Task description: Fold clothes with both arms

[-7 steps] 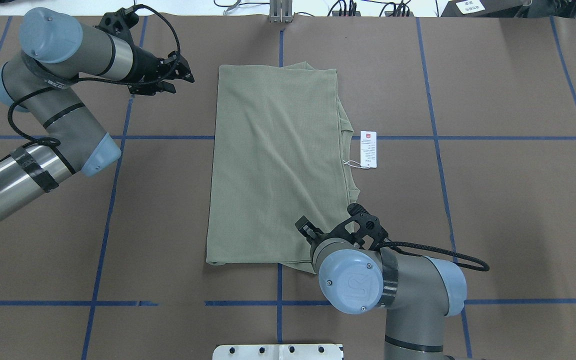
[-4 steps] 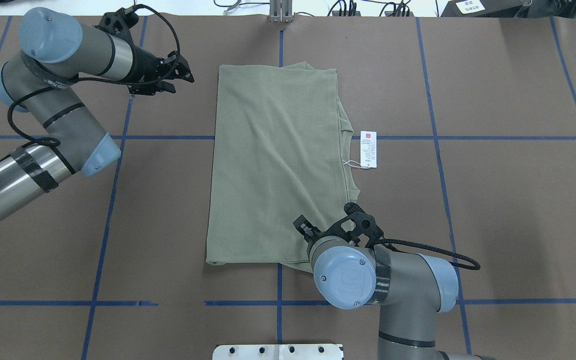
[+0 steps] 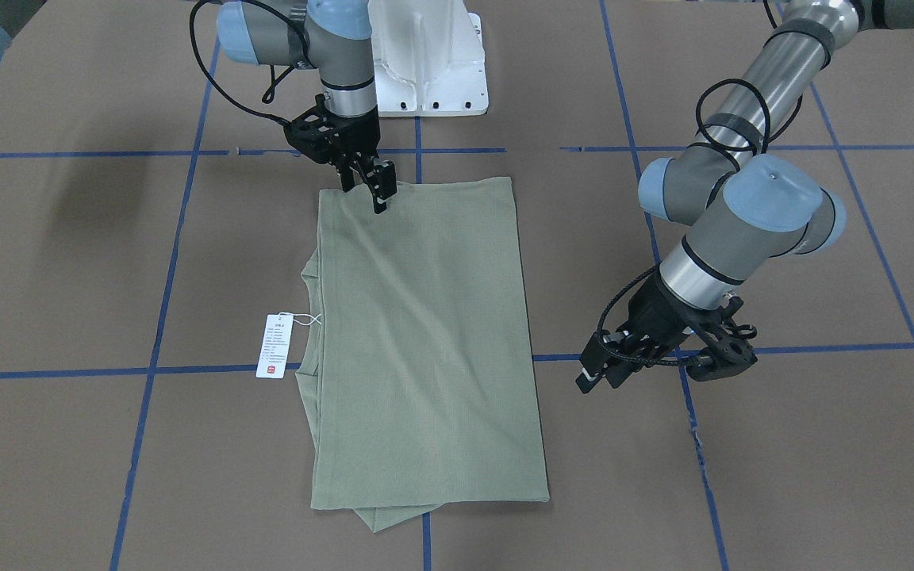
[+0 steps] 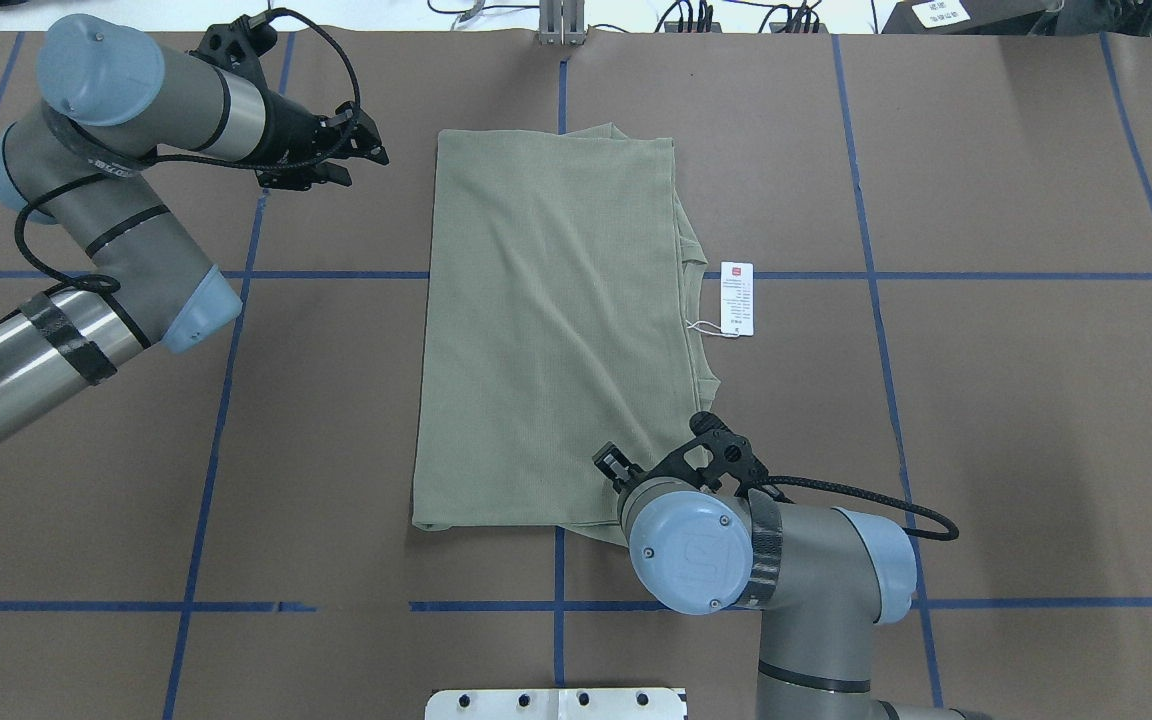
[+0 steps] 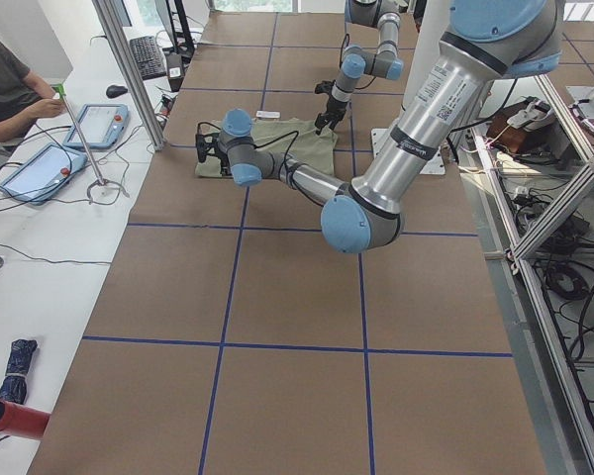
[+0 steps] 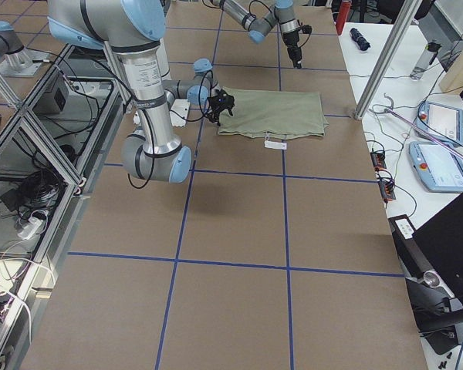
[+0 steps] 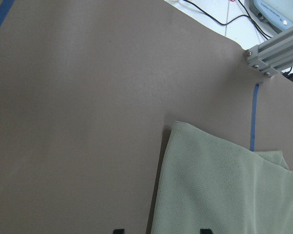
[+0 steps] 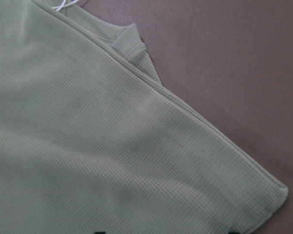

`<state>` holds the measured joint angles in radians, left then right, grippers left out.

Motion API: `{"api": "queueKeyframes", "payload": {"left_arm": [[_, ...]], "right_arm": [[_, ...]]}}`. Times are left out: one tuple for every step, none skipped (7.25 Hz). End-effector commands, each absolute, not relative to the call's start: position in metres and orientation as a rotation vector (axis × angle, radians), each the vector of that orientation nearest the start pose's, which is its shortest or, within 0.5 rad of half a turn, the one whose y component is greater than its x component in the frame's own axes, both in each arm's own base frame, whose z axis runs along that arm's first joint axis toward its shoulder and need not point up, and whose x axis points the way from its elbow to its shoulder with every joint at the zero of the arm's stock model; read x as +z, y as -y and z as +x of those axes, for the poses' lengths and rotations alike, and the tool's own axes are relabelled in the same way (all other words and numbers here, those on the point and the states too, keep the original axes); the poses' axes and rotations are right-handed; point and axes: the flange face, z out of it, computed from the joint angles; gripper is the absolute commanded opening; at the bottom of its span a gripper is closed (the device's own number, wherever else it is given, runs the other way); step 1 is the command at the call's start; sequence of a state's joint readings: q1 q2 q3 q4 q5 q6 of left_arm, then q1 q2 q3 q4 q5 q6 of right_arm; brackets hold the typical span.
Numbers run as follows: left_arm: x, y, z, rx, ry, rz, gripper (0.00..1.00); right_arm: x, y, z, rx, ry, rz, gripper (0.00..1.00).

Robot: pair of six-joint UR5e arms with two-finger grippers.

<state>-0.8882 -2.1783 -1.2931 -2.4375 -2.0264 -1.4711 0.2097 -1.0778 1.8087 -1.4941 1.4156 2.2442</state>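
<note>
The sage-green shirt [image 4: 546,330] lies folded into a long rectangle at the table's middle, its ribbed collar and white hang tag [image 4: 737,297] sticking out on its right side. My left gripper [image 4: 364,165] is open and empty, hovering left of the shirt's far left corner and apart from it; its wrist view shows that corner [image 7: 219,185]. My right gripper [image 3: 363,194] is open, just over the shirt's near right corner, with nothing between its fingers; its wrist view shows the shirt's edge and collar [image 8: 112,146]. In the overhead view my right wrist hides most of that gripper.
The white pedestal base [image 3: 425,63] stands at the table's near edge behind the shirt. Blue tape lines cross the brown table cover. A metal post [image 4: 562,25] stands at the far edge. An operator [image 5: 10,84] sits at a side table beyond the far edge.
My right arm has lowered slightly over the shirt's near right corner. My left arm and the shirt have not moved.
</note>
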Motion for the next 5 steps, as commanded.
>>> {"api": "queueKeyframes", "payload": {"left_arm": [[0.324, 0.626, 0.392, -0.414, -1.229, 0.207, 0.6], [0.324, 0.626, 0.392, -0.414, -1.229, 0.207, 0.6], [0.325, 0.626, 0.391, -0.416, -1.228, 0.207, 0.6], [0.326, 0.627, 0.391, -0.416, -1.227, 0.206, 0.6], [0.327, 0.626, 0.391, -0.416, -1.227, 0.206, 0.6]], "right_arm": [[0.271, 0.277, -0.589, 0.893, 0.847, -0.047, 0.41], [0.272, 0.277, -0.589, 0.894, 0.845, -0.046, 0.3], [0.268, 0.277, -0.589, 0.884, 0.847, -0.061, 0.0], [0.268, 0.278, -0.589, 0.869, 0.844, -0.081, 0.0], [0.255, 0.295, -0.583, 0.894, 0.866, -0.081, 0.0]]}}
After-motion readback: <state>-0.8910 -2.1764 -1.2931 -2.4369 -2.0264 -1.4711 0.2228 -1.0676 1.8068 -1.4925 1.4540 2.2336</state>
